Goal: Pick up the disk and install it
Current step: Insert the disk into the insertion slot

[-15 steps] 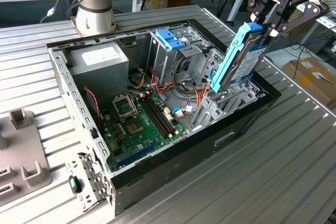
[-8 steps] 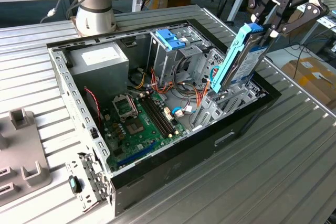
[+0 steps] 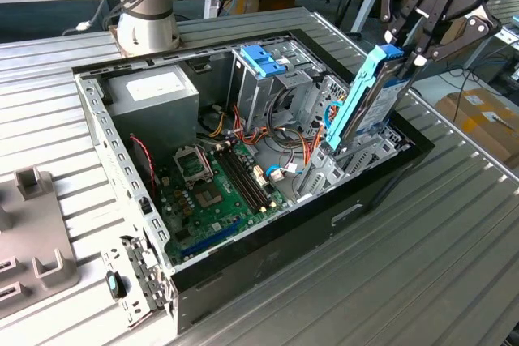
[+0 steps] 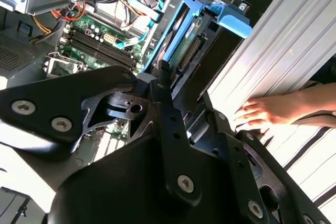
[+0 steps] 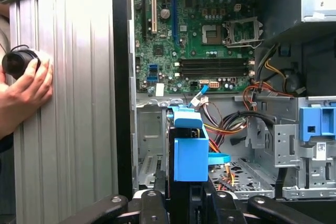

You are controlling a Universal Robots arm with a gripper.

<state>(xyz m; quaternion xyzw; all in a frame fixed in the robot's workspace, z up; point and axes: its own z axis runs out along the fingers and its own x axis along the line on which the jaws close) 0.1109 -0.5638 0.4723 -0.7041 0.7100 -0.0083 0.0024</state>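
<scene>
- Exterior view: the hand [image 3: 404, 50] is closed on the top end of the disk [image 3: 362, 107].
- The disk stands on end, leaning a little, right below the hand.
- Its low end is down inside the computer case [image 3: 268, 253], at one corner.

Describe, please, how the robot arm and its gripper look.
The arm is a silver-grey tube with rounded joints, and a black cable runs near its base. The gripper is matte black with white lettering on its body. Its fingers are jointed black links fastened with silver screws.
</scene>
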